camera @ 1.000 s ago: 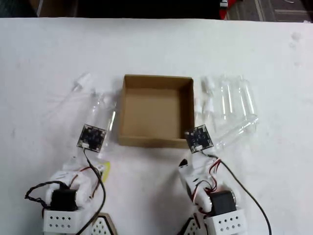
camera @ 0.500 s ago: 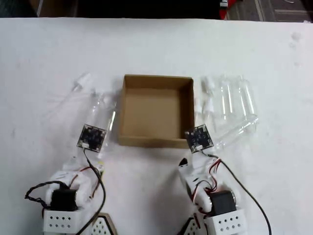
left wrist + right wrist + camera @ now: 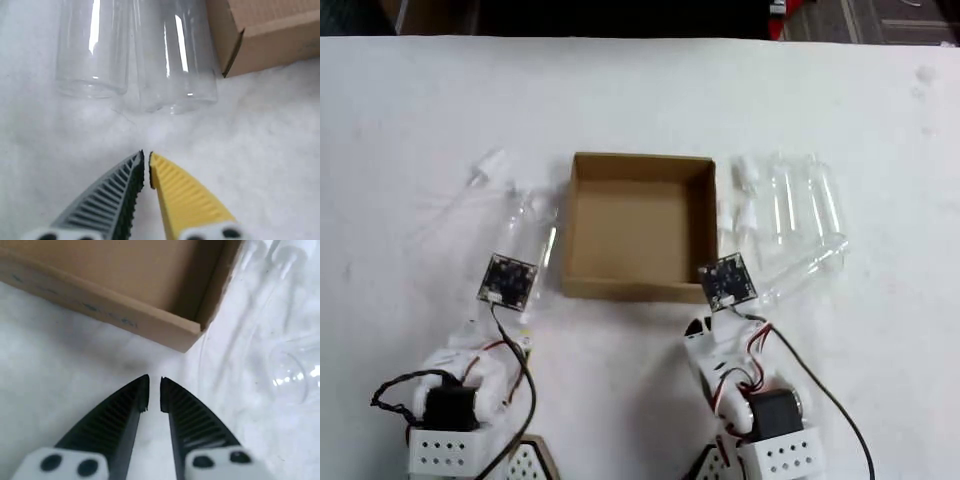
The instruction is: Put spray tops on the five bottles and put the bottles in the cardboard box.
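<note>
Left of the cardboard box (image 3: 632, 288), two clear bottles (image 3: 95, 50) lie just ahead of the left gripper (image 3: 146, 159), its jaws nearly closed on nothing. By the box's near right corner the right gripper (image 3: 154, 392) is barely parted, empty, more bottles (image 3: 800, 205) beside it. Approaching unopened could nudge these round bottles rolling; spray tops (image 3: 490, 168) lie loose.

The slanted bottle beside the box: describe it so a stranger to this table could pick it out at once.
Find the open cardboard box in the middle of the table. On its right-arm side, the slanted bottle is the clear one nearest the arms. It lies diagonally, while the other bottles there lie side by side, pointing away from the arms.
</note>
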Available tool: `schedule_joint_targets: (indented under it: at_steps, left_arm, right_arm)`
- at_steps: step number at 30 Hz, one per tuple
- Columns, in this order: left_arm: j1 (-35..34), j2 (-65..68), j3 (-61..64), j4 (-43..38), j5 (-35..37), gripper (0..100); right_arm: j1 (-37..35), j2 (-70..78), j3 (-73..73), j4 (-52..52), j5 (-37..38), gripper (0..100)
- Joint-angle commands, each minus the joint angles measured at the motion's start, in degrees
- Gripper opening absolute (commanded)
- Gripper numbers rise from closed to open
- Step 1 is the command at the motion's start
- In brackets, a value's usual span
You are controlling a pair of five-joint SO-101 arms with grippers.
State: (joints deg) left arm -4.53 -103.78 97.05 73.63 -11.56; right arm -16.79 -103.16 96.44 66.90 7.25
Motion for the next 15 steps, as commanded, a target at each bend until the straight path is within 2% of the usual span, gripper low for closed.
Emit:
schedule_joint_targets:
  at_steps: [1, 15]
  left_arm:
    - [-0.40, -0.57, -0.09, 0.09, -0.35, 3]
    - [-0.40, -0.57, -0.09, -0.09, -0.35, 2]
  right_arm:
    - [-0.48, -0.04, 0.44, -0.75, 0.26, 1.5]
    - [-0.48, -0.04, 0.44, 0.13, 0.26, 1.5]
